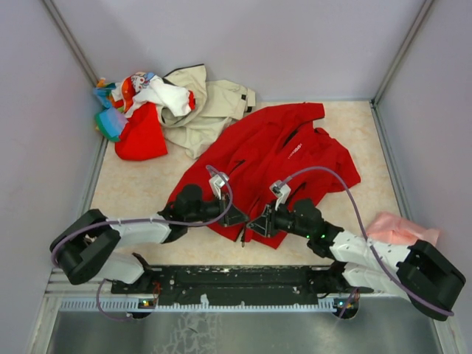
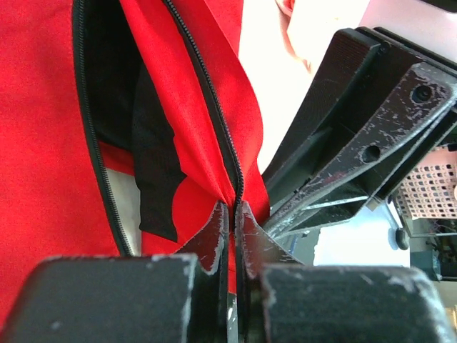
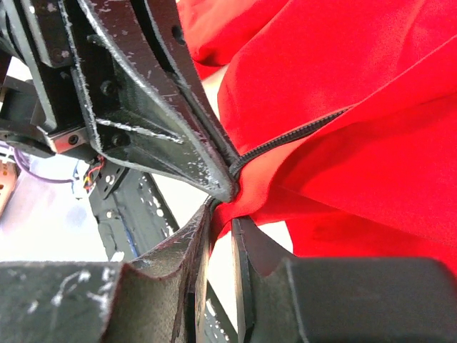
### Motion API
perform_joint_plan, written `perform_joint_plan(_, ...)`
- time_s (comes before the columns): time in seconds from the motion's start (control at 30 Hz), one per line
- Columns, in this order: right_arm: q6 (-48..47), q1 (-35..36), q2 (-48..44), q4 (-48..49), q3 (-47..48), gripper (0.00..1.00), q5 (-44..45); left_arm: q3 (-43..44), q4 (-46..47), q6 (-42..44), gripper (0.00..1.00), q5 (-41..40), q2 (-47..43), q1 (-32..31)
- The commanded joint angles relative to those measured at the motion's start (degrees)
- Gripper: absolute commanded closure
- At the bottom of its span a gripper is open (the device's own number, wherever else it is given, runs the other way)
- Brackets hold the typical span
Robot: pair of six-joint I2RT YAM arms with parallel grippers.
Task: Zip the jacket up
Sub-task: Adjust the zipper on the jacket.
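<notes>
The red jacket (image 1: pixel 280 147) lies spread across the middle of the table, its front still parted with black lining showing (image 2: pixel 153 164). My left gripper (image 1: pixel 237 216) (image 2: pixel 235 207) is shut on the jacket's bottom edge, right at the black zipper (image 2: pixel 214 107) end. My right gripper (image 1: pixel 258 221) (image 3: pixel 223 214) faces it tip to tip at the same hem corner. Its jaws stand a little apart, with table showing through the gap and a fold of red cloth loose between the fingertips. The zipper teeth (image 3: pixel 285 139) run away from the left fingers (image 3: pixel 143 107).
A beige jacket (image 1: pixel 210 107) and a heap of mixed clothes (image 1: pixel 140 110) lie at the back left. A pink cloth (image 1: pixel 402 228) sits by the right arm. Grey walls close three sides. The black base rail (image 1: pixel 236 284) runs along the near edge.
</notes>
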Motion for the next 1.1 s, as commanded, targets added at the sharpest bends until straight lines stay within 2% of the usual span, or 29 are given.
perform_joint_plan(0.0,-1.3,0.6,-0.3,1.6,-0.9,0.81,2.4,-0.9,3.8,-1.4,1.00,3.8,-1.9,0.2)
perform_joint_plan(0.2,-0.8,0.6,1.7,3.9,-1.2,0.82,1.8,-1.2,5.6,-2.7,1.00,5.4,-1.5,0.3)
perform_joint_plan(0.27,-0.6,0.6,2.3,4.2,-0.9,0.86,1.6,-1.1,5.9,-3.0,0.98,5.7,-1.0,0.2)
perform_joint_plan(0.37,-0.3,0.6,2.6,4.1,0.0,1.00,1.5,-1.4,5.3,-3.0,0.90,5.7,-0.8,0.2)
perform_joint_plan(0.57,-0.2,1.1,2.0,3.6,1.2,1.00,2.0,-2.7,1.7,-2.7,0.68,4.0,-2.1,0.1)
perform_joint_plan(0.8,-1.1,2.8,1.9,0.8,3.6,1.00,3.6,-2.4,-9.6,0.1,0.48,-3.1,-9.4,-1.2)
perform_joint_plan(1.07,-1.4,4.9,1.8,-0.7,6.1,1.00,5.1,2.1,-27.5,4.6,0.46,-15.3,-18.6,-5.7)
